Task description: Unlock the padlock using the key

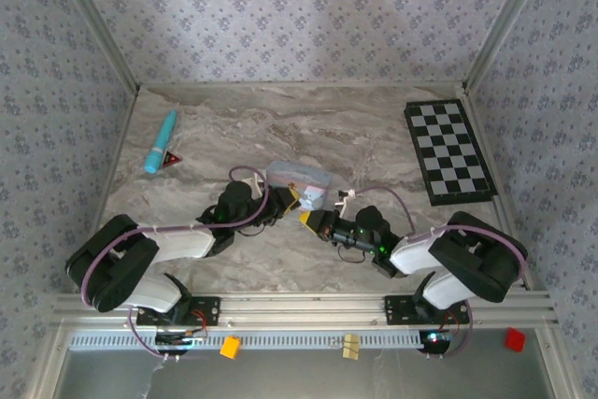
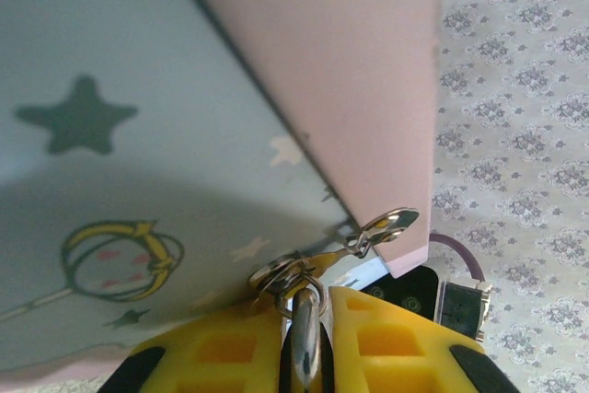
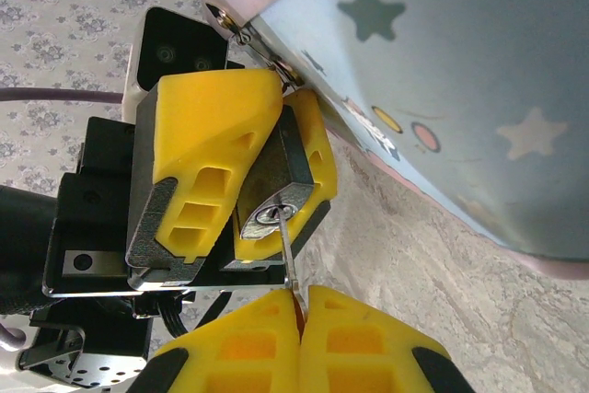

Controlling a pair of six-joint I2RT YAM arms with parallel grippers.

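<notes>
The small dark padlock is clamped between the yellow fingers of my left gripper, which is shut on it. Its thin shackle passes through the metal hasp of the pastel blue-pink tin. My right gripper is shut on the key. The key's blade reaches up into the silver keyhole face at the padlock's bottom. In the top view both grippers meet tip to tip just in front of the tin.
A black-and-white chessboard lies at the back right. A blue pen-like object and a small red triangle lie at the back left. Patterned walls and an aluminium frame enclose the marble table.
</notes>
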